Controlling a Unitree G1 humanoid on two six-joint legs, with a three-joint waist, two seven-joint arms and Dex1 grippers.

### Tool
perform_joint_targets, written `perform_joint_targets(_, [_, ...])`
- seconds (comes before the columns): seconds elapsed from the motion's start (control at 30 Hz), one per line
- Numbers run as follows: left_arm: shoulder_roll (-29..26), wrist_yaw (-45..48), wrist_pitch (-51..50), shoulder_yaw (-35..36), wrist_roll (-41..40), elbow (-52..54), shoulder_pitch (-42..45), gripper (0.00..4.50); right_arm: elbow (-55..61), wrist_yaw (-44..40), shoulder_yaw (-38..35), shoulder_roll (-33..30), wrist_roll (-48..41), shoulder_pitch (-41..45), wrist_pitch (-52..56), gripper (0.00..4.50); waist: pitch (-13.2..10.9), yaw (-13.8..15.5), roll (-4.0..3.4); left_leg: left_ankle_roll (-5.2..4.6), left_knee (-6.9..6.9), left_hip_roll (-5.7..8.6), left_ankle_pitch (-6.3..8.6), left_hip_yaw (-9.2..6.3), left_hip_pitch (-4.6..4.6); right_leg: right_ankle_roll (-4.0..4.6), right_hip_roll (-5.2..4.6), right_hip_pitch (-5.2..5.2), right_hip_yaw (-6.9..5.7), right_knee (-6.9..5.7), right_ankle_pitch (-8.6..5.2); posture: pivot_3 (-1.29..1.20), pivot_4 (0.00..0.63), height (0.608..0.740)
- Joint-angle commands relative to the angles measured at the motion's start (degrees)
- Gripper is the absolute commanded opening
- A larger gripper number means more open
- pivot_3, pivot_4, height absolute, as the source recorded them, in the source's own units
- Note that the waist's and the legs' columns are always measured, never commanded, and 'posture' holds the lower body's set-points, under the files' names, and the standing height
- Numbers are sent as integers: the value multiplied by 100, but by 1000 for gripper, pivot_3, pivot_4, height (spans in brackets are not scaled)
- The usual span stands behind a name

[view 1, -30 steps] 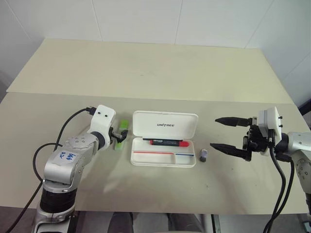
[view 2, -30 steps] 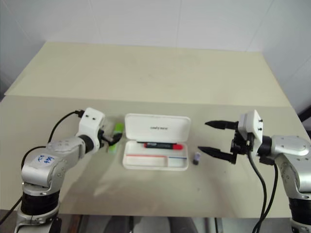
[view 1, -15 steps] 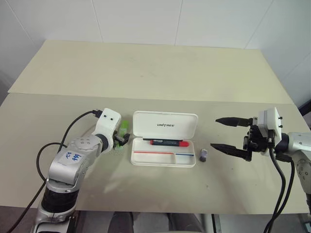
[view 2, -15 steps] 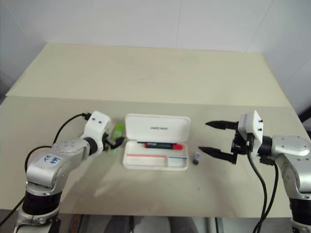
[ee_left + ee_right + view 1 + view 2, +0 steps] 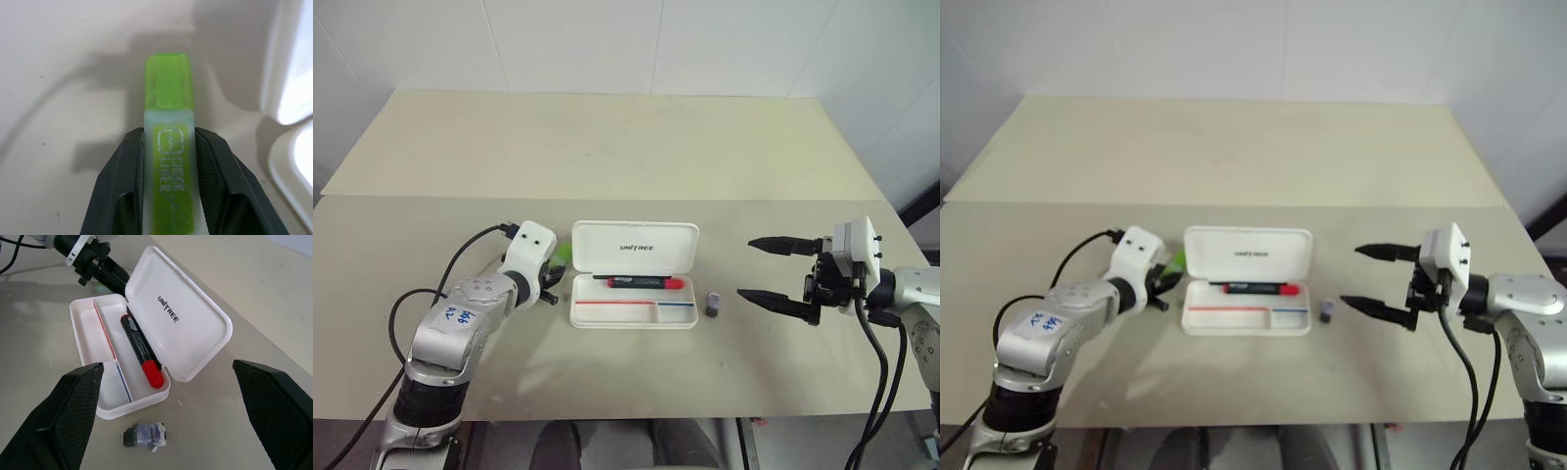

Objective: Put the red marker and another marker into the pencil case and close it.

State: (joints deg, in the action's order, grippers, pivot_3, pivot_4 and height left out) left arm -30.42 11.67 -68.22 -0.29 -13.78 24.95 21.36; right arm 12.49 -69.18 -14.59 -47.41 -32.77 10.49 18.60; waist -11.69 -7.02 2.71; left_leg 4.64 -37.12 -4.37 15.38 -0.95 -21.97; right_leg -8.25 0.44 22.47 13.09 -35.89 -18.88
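One beige table (image 5: 607,147) against white walls, the case (image 5: 633,287) lying open on it, red marker (image 5: 644,282) inside. Left of the case, the left gripper (image 5: 168,147) has its pads pressed on both sides of the green highlighter (image 5: 168,147), most of it hidden behind the wrist. Right of the case, past a grey stub (image 5: 713,305), the right gripper (image 5: 766,269) gapes wide, empty.

Green highlighter (image 5: 168,161) — its near end cut off, flanks hidden by fingers (image 5: 120,188).
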Motion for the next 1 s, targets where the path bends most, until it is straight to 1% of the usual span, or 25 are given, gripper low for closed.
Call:
perform_joint_targets(0.03, [-333, 76, 778, 549, 251, -536, 202, 1103, 71, 35, -163, -88, -37, 14, -113, 4500, -4, -48, 7, -3, 0, 4, -5, -4, 0, -1, 0, 0, 1, -1, 3, 0, 150, 740])
perform_joint_targets(0.13, [-576, 368, 1494, 785, 184, -933, 454, 1103, 58, 39, -159, -63, -38, 22, -141, 4500, -12, -88, 22, -6, 1, 9, -10, -10, -3, -1, -1, 4, 2, 0, 10, 0, 150, 740])
perform_joint_targets(0.23, [-751, 903, 2166, 1013, -59, -1181, 742, 1103, 39, 58, -137, -34, -38, 40, -168, 4500, -13, -72, 22, -3, 7, 13, -8, -10, -19, -8, -9, 11, 0, 14, 11, 0, 150, 740])
perform_joint_targets(0.27, [-771, 1118, 2448, 1103, -167, -1243, 855, 1103, 34, 67, -131, -29, -37, 39, -176, 4500, -12, -67, 22, 3, 11, 13, -4, -9, -21, -31, -10, 11, -1, 17, 23, 0, 150, 740])
perform_joint_targets(0.3, [-766, 1340, 2763, 1198, -281, -1313, 982, 1103, 31, 76, -123, -19, -41, 41, -186, 4500, -13, -53, 22, 7, 13, 13, 0, -10, -21, -77, -10, 12, -3, 17, 47, 0, 150, 740])
perform_joint_targets(0.33, [-743, 1521, 3042, 1273, -373, -1386, 1083, 1103, 26, 89, -111, -8, -43, 50, -191, 4500, -13, -26, 22, 10, 17, 12, 5, -11, -22, -96, -10, 13, -6, 17, 56, 0, 150, 740])
perform_joint_targets(0.37, [-731, 1727, 3294, 1322, -478, -1451, 1183, 1103, 30, 99, -105, 6, -56, 54, -194, 4500, -12, 1, 22, 12, 23, 11, 8, -11, -25, -95, -11, 19, -8, 18, 53, 0, 150, 740])
perform_joint_targets(0.43, [-887, 2346, 3671, 1232, -638, -1492, 1348, 1103, 45, 112, -93, 48, -105, 66, -199, 4500, -12, 67, 20, 13, 33, 9, 14, -11, -33, -92, -10, 31, -12, 19, 46, 0, 150, 740])
perform_joint_targets(0.6, [-1119, 3448, 3625, 976, -1190, -1295, 1736, 1103, 199, 34, -105, 151, -347, 65, -163, 4500, -14, 138, 17, 15, 66, 7, 18, -7, -32, -84, -13, 40, -19, 25, 31, 0, 150, 740])
perform_joint_targets(0.73, [-1298, 4021, 3198, 782, -1657, -1032, 1957, 1103, 351, -6, -176, 240, -617, 26, -167, 4500, -16, 208, 14, 15, 75, 4, 19, -7, -32, -82, -12, 46, -21, 24, 27, 0, 150, 740])
perform_joint_targets(0.83, [-1487, 4276, 2694, 460, -1855, -749, 2062, 1103, 359, 69, -158, 243, -571, 24, -193, 4500, -16, 221, 13, 14, 70, 5, 19, -6, -32, -82, -12, 46, -21, 21, 27, 0, 150, 740])
perform_joint_targets(0.93, [-1724, 4380, 2268, 26, -1743, -594, 2196, 1103, 369, 108, -135, 253, -535, -2, -209, 4500, -17, 219, 13, 14, 60, 5, 18, -5, -32, -82, -11, 45, -21, 14, 27, 0, 150, 740])
perform_joint_targets(1.0, [-1775, 4505, 2024, -277, -1787, -470, 2334, 1103, 397, 117, -149, 250, -534, -56, -222, 4500, -17, 221, 13, 13, 57, 5, 18, -6, -32, -82, -10, 45, -21, 10, 27, 0, 150, 740])
